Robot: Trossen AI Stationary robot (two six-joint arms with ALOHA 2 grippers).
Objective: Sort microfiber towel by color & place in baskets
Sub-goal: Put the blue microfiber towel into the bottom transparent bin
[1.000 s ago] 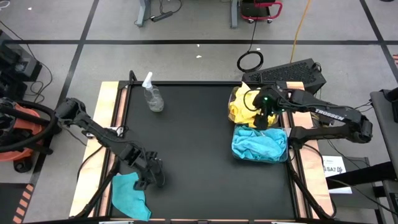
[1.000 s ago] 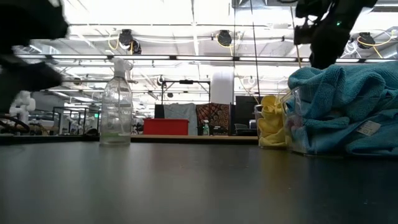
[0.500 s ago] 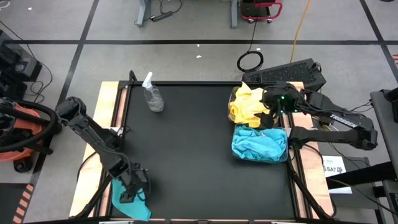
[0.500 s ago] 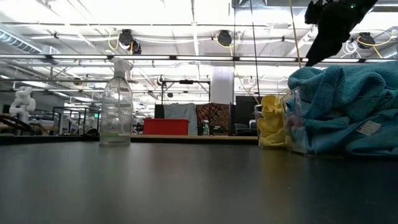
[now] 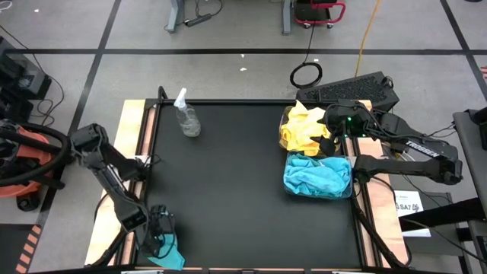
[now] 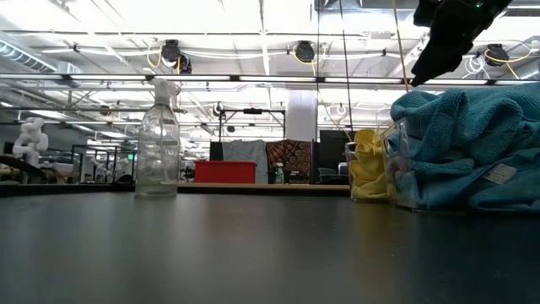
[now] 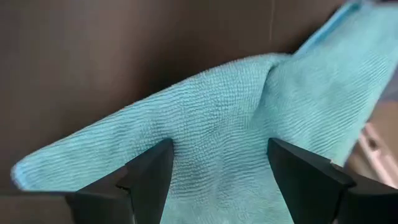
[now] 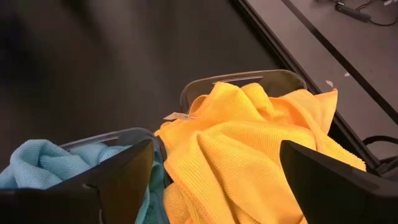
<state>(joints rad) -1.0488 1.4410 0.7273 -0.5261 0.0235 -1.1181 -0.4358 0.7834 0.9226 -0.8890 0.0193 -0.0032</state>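
One teal microfiber towel [image 5: 172,257] lies flat at the table's near left corner. My left gripper [image 5: 161,237] is directly over it, pointing down. In the left wrist view its open fingers [image 7: 217,158] stand on either side of the towel's middle [image 7: 217,124]. At the right side are two clear baskets. The far one [image 5: 303,128] holds yellow towels [image 8: 249,143]. The near one [image 5: 318,176] is heaped with teal towels [image 6: 464,143]. My right gripper [image 5: 327,141] hangs open above the yellow basket, with nothing between its fingers [image 8: 214,149]. My left gripper comes at the teal towel from above, with its open fingers [image 7: 155,168] over the middle of the cloth. Whether the fingertips touch the towel, I cannot tell. The towel lies flat on the table.
A clear spray bottle [image 5: 186,118] stands at the far left of the black mat [image 5: 243,183] and also shows in the low view [image 6: 158,143]. The mat's raised wooden border [image 5: 135,152] runs along the left and right sides.
My left gripper has swung toward the table's near left corner, rolling its wrist and sinking a little, and now covers most of the teal towel. My right gripper has risen and tipped upward, away from the yellow towels in the far basket.
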